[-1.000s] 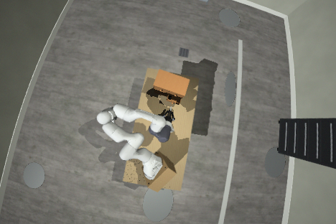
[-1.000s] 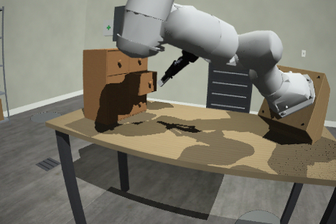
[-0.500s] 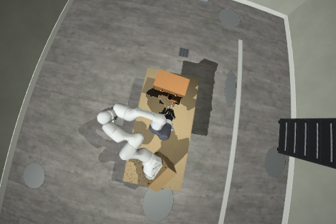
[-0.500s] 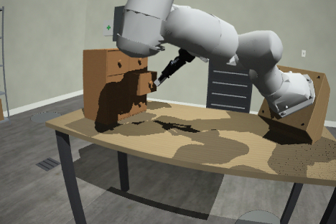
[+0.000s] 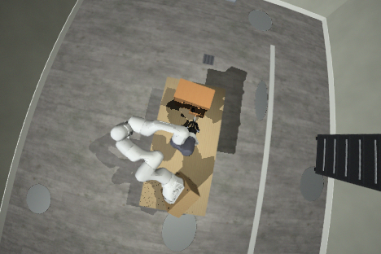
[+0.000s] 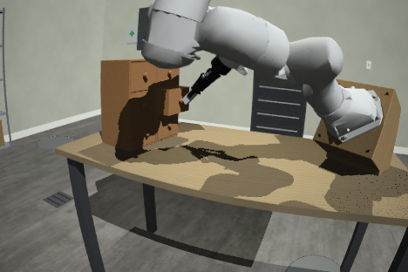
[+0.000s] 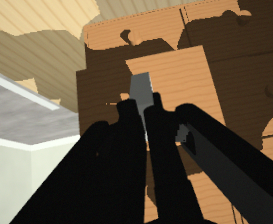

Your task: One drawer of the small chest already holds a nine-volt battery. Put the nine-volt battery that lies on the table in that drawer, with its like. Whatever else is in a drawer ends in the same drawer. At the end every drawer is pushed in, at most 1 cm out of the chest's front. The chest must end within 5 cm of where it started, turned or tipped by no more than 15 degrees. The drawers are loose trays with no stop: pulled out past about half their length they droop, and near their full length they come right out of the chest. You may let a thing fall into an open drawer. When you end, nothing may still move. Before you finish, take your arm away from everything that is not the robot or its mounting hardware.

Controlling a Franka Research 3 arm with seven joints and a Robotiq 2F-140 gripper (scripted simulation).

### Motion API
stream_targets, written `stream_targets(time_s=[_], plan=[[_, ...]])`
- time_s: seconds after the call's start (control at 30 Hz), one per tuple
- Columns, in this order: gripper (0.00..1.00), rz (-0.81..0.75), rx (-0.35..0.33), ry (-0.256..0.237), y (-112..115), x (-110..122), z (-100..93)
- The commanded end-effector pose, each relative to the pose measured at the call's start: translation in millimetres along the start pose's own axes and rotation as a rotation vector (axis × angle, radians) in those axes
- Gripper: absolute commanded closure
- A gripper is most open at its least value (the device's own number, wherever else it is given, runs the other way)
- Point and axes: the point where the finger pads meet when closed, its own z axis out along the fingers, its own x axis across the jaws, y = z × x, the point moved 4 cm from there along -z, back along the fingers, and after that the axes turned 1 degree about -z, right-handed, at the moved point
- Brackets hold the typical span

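We hold our end effector closed on nothing, its tip at the front of the pulled-out drawer. Beyond it, the orange-brown chest stands upright on the bench. We cannot make out either nine-volt battery.

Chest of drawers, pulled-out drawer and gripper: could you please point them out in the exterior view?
Chest of drawers [image 6: 115,100]: exterior view, side panel.
Pulled-out drawer [image 6: 172,104]: exterior view, side wall.
Gripper [image 6: 186,100]: exterior view, between fingertips.
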Motion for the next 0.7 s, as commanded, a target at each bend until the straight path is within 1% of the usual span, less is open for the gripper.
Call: stream_targets(time_s=[0.0,0.67], plan=[[1.0,0.02,-0.002,-0.01,5.0,-3.2,4.3],[1.0,0.02,-0.002,-0.01,25.4,-4.1,24.5]])
